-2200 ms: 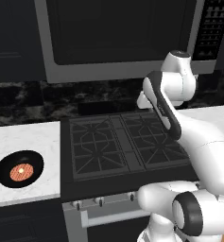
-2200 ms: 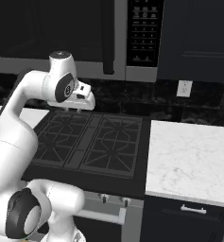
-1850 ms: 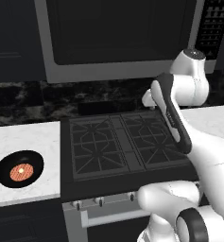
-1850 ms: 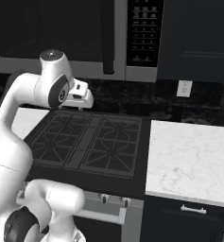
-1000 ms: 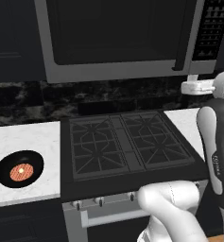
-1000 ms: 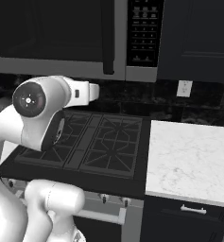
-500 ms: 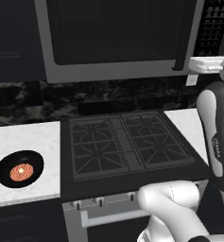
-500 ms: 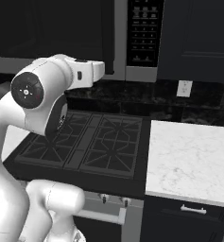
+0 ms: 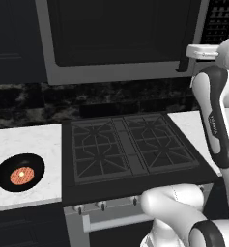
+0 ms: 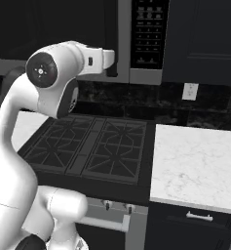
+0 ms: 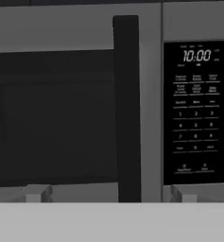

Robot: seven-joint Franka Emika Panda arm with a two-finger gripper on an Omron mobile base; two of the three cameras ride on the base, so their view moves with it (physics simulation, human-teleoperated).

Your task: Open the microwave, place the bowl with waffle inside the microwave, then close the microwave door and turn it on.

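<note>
Pincer (image 11: 108,193) open, empty, facing the microwave (image 11: 75,108) front; tips straddle the lower end of the handle (image 11: 127,108). Handle is dead ahead of the pincer, long axis vertical, running up the right edge of the microwave door (image 11: 56,113), just left of the button panel (image 11: 196,111). Door shut. Next move likely straight in to pinch the bar. Bowl (image 9: 20,172) sits on the white bench (image 9: 24,144), far down-left of the microwave, left of the stove (image 9: 130,149); waffle (image 9: 21,175) lies inside the bowl.
</note>
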